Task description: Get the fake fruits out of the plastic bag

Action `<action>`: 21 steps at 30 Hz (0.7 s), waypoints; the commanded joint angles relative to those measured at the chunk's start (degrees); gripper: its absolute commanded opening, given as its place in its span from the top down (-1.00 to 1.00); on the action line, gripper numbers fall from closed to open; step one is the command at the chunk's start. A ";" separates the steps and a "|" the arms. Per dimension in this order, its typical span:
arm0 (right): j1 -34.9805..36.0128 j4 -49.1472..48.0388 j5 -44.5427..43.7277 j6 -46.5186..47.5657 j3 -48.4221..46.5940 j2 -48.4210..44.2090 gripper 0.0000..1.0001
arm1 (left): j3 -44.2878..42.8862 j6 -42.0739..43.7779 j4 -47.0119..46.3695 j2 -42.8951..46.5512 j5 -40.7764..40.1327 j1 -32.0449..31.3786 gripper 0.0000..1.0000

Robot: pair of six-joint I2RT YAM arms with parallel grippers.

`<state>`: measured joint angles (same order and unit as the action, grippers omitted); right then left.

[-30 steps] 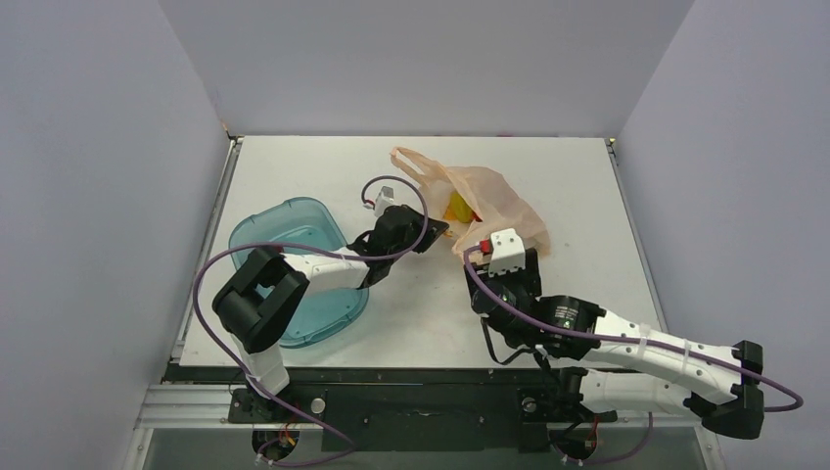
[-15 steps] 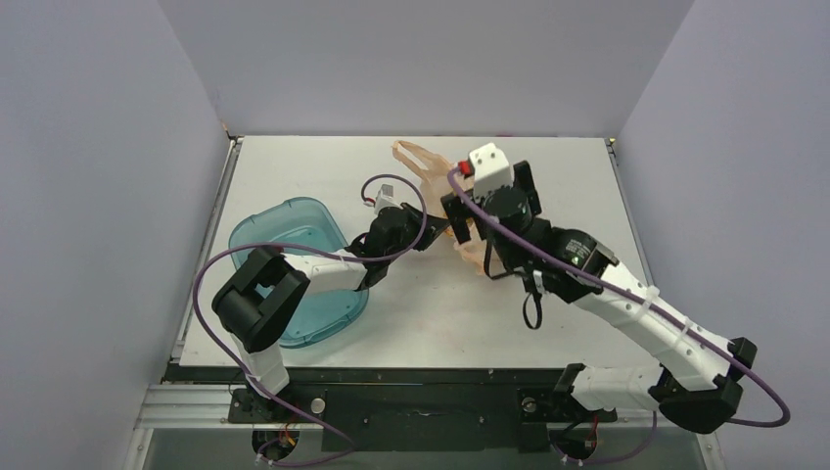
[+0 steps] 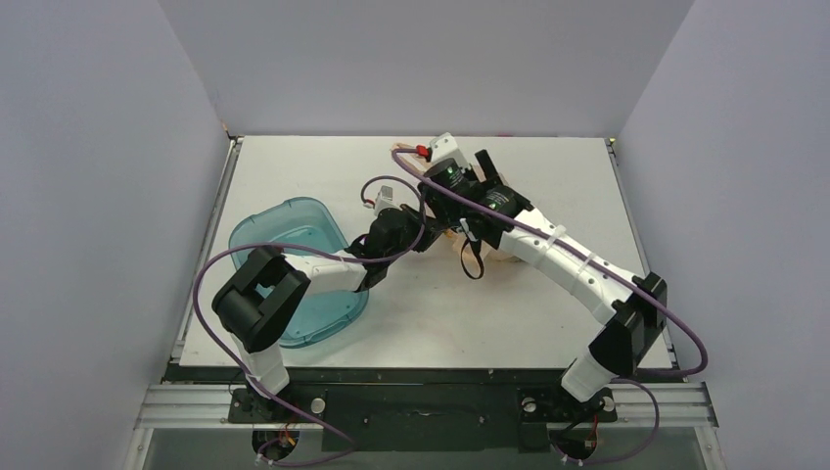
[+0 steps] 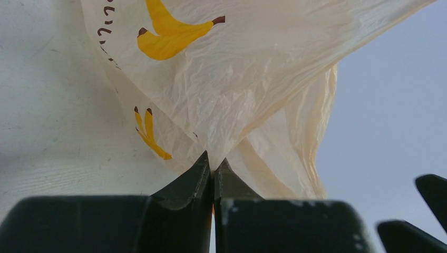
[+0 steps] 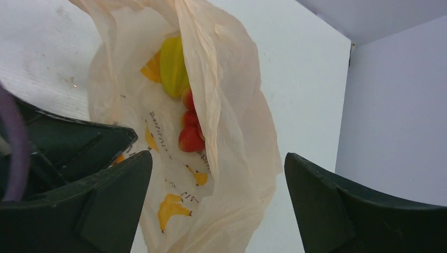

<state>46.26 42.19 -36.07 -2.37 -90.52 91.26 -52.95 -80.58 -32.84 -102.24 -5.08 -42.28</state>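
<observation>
Black left gripper [image 4: 213, 164] clamps plastic bag [image 4: 248, 79] edge, apparently anchoring it and tenting mouth open. Right gripper [image 5: 217, 176], spread wide, hovers above opening. Fake fruits [image 5: 180, 89] sit inside bag on desk [image 5: 300, 58], reachable.

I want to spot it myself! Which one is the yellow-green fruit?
Find the white table, then the thin peach plastic bag with banana pictures lying on it. Inside the bag, in the right wrist view, the yellow-green fruit sits just above the red fruits. It is long and smooth, while the red ones are small and round.
</observation>
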 commanded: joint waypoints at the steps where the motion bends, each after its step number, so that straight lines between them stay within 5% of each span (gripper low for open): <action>1: -3.27 5.41 1.16 -0.06 0.35 1.67 -0.81 | 0.56 -0.32 -2.58 1.73 0.45 0.38 1.00; 11: -7.29 8.45 7.34 0.00 2.14 5.71 -0.15 | 0.77 -0.31 -2.65 1.92 1.66 1.68 1.00; 17: -10.33 7.24 10.42 -2.73 2.25 6.26 0.73 | 2.97 -0.38 -6.00 2.70 4.06 3.67 1.00; 21: -15.97 -2.20 24.67 -5.85 9.14 -1.45 1.00 | 5.46 -0.25 -15.28 2.12 9.75 6.82 1.00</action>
<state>35.42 47.40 -23.62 -4.32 -85.60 97.65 -49.04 -80.86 -36.32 -102.04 -0.67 -38.59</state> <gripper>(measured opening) 0.027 0.004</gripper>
